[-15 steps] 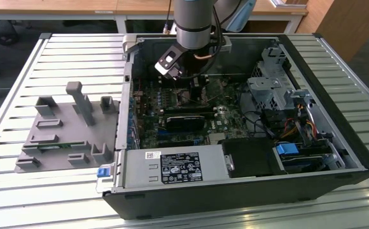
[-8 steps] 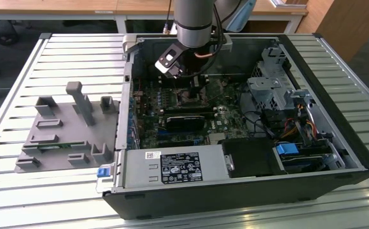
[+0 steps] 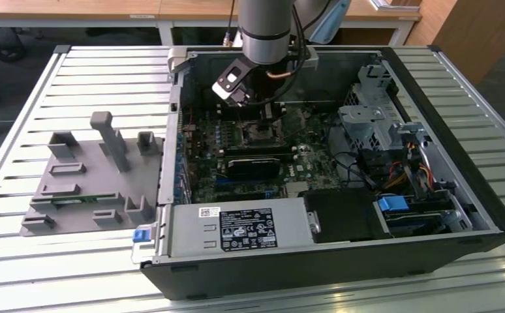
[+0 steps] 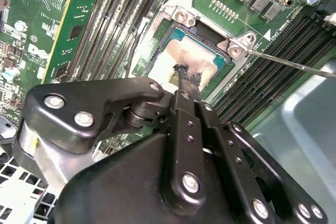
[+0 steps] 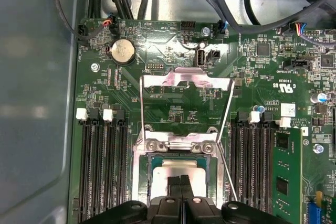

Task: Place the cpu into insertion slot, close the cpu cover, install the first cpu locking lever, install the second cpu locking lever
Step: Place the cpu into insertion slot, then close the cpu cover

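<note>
Closest in, the end effector [image 5: 181, 181]: fingers pressed together with no gap, nothing seen clamped between them, tips down on the metal top of the chip [image 5: 167, 170]. Directly under those tips, the chip lying flat and square inside the socket [image 5: 140, 179], with a green border showing along the sides in view. By the look of it, first step done or all but done, tips not yet lifted clear.

Just beyond the chip, the cover [image 5: 186, 78] standing open, tilted up and back on its hinge at the socket's far side, bare board visible through its square cut-out. Closing left to do.

Beside the socket, in the second wrist view, one thin lever [image 4: 294, 65] sticking out free above the memory slots [image 4: 273, 77], unlatched. Other lever hard to tell apart from the cover's edge. Both locking steps judged outstanding.

Farther out, in the exterior view, the arm [image 3: 265, 32] reaching straight down into the open computer case [image 3: 496, 222]. Case set on the slatted counter [image 3: 104, 72] toward the edge at the exterior view's right, socket nearer the counter's far edge. Grey parts holder [image 3: 78, 195] toward the opposite edge, well apart from the work.
</note>
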Controlling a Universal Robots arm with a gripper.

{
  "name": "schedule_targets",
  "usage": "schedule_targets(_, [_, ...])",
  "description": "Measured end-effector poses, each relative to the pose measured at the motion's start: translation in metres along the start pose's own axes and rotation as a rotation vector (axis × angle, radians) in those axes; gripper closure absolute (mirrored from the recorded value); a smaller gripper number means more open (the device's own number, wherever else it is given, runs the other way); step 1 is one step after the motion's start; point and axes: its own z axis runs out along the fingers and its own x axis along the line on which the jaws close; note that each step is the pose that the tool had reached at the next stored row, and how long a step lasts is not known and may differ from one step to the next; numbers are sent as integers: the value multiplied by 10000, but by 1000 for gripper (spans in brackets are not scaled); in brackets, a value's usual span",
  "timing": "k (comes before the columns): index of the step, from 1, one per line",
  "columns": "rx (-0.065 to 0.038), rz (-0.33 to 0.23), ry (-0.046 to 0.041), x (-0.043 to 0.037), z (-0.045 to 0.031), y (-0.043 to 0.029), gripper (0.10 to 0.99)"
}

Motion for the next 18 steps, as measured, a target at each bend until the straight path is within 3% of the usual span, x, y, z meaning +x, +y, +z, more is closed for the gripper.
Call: schedule_targets(18, [0,0,2,-1,-49,3,980])
